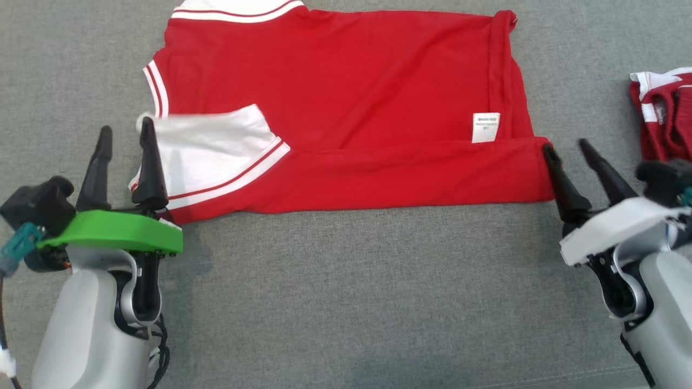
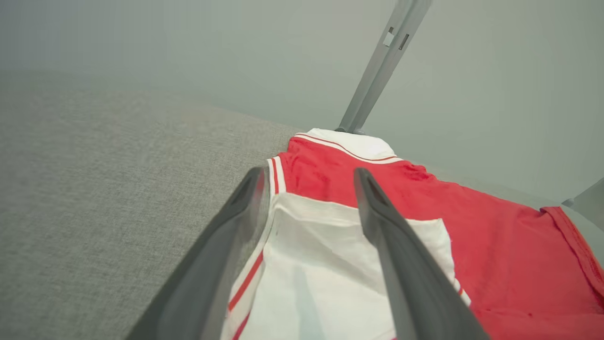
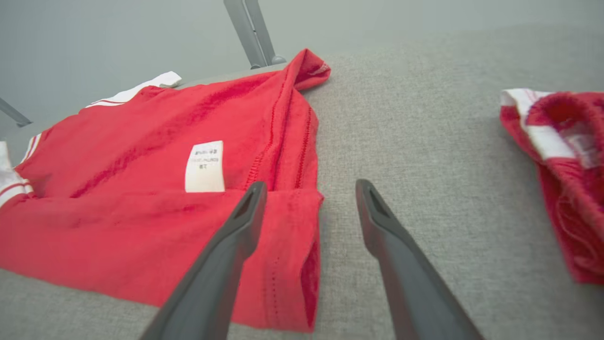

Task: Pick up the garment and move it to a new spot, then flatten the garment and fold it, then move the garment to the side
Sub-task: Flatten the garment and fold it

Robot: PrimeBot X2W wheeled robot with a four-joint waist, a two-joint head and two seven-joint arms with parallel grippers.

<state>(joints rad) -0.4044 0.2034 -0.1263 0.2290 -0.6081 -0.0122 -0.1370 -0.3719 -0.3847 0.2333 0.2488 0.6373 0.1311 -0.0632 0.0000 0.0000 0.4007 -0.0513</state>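
Note:
The garment [image 1: 346, 97] is a red shirt with white, red-striped trim, spread flat on the grey cloth surface with its near edge folded up over its body. A white label [image 1: 485, 127] shows near the fold's right end. My left gripper [image 1: 125, 127] stands open at the shirt's left end; its white sleeve [image 2: 321, 264] lies under and between the fingers. My right gripper [image 1: 565, 145] stands open at the fold's right corner [image 3: 302, 245], with one finger over the red cloth and the other over bare table. Neither holds anything.
Another bunched red and white garment [image 1: 662, 113] lies at the right edge, close to my right gripper [image 3: 311, 185]. Grey metal legs [image 2: 382, 61] rise beyond the table's far side. Bare grey cloth [image 1: 357, 302] stretches in front of the shirt.

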